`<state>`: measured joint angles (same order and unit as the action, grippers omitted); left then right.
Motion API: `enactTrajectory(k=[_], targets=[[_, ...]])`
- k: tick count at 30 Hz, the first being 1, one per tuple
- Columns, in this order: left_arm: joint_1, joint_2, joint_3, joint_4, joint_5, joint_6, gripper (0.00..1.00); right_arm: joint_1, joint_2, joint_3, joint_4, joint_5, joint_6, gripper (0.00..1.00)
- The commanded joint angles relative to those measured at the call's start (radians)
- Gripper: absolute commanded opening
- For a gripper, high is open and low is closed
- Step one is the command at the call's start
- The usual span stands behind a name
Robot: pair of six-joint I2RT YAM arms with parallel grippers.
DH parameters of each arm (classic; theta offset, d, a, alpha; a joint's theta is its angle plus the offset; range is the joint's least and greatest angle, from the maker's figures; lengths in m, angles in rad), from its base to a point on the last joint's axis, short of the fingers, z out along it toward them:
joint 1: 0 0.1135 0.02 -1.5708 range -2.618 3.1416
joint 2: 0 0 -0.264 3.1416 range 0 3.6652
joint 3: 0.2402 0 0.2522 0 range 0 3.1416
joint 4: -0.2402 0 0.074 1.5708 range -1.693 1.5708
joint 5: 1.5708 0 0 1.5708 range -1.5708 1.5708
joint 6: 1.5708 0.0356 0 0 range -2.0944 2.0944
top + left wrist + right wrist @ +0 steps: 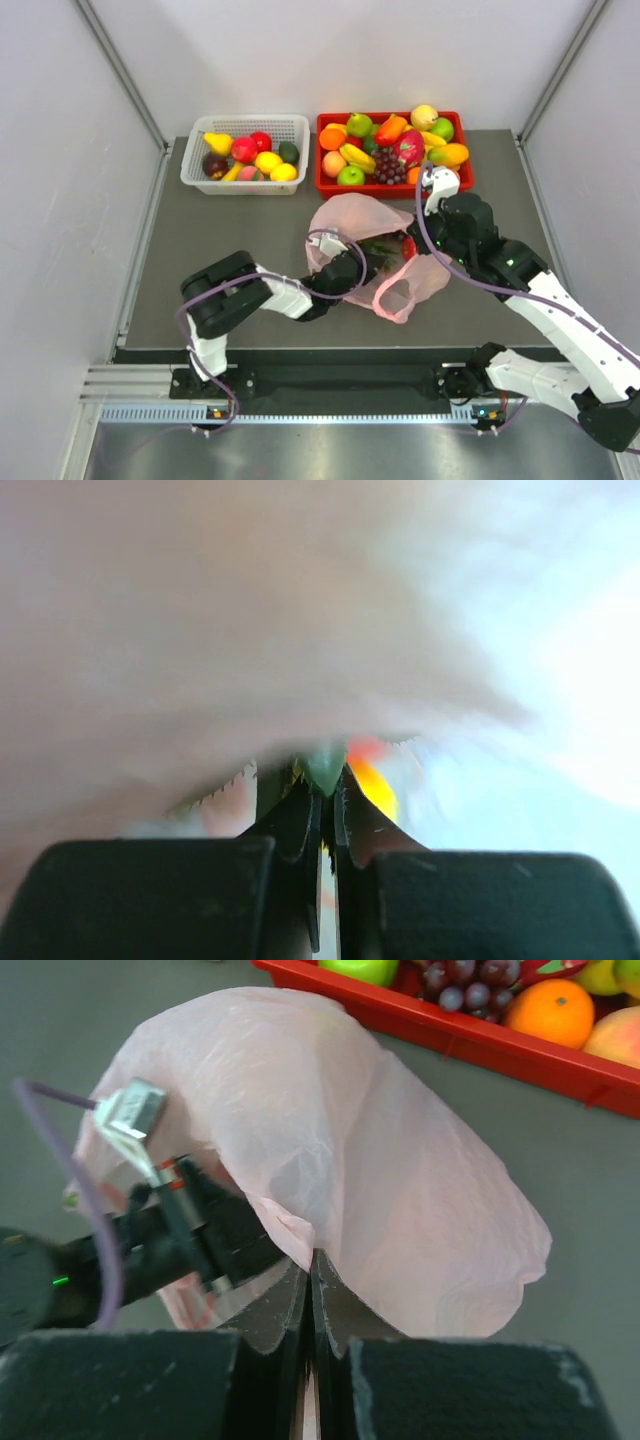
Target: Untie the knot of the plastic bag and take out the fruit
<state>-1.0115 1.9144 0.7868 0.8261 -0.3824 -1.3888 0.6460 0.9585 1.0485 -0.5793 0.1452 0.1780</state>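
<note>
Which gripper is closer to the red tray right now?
Right. The right gripper pinches the edge of the plastic bag just in front of the red tray. The left gripper is farther back toward the arm bases, pushed inside the bag.

Pretty sure this is a robotics lab test cell, not anyone's kitchen. I'm on a dark grey table [230, 250] boxed in by plain white panels [60, 200] on metal posts [120, 70]. My left arm [225, 300] and right arm [560, 310] are bolted along an aluminium rail [130, 380] at the near edge. The only "groceries" are glossy toy-looking fruit [268, 160] in a white basket [300, 135], a red tray [400, 190] and a pink plastic bag, like props.
</note>
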Motion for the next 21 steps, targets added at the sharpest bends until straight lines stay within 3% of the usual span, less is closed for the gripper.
enactTrajectory(k=[1,8,13,21], targets=[[-0.032,-0.153,-0.067,0.094,0.071,0.08,0.0,0.003,-0.027,0.013,0.002,0.063,-0.011,0.0],[-0.056,-0.316,-0.208,0.041,0.213,0.099,0.0,-0.005,-0.015,0.031,0.016,0.083,-0.012,0.0],[-0.058,-0.377,-0.239,-0.025,0.522,0.122,0.0,-0.008,0.002,0.036,0.029,0.091,-0.014,0.0],[-0.14,-0.538,-0.196,-0.302,0.776,0.307,0.0,-0.02,0.048,0.042,0.059,0.08,-0.031,0.0]])
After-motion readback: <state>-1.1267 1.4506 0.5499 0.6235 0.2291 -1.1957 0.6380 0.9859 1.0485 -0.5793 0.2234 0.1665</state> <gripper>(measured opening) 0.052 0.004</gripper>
